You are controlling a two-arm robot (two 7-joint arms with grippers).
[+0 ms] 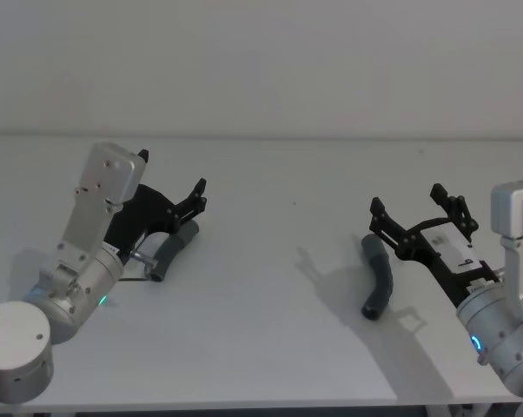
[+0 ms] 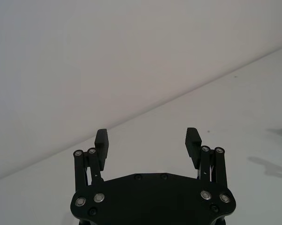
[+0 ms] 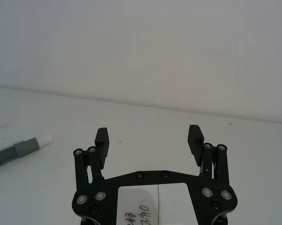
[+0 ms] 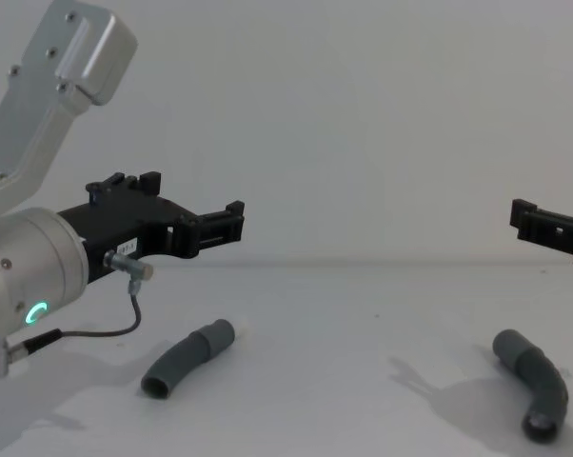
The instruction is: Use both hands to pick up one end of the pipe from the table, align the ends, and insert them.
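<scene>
Left tool point(image 1: 171, 171) and right tool point(image 1: 407, 200) both spread, empty. Lower each over its pipe: left piece point(image 1: 173, 249) mid-left of frame, right piece point(image 1: 379, 276) mid-right. Grip mid-body, keep collar ends point(image 4: 217, 333) clear.

A bare test bench: plain white table point(image 1: 261, 347) against a blank white wall point(image 1: 261, 61).

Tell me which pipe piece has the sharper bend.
The pipe piece on the robot's right, near the open right end effector: it curves in a clear elbow, while the left pipe piece, by the left end effector, is nearly straight.
</scene>
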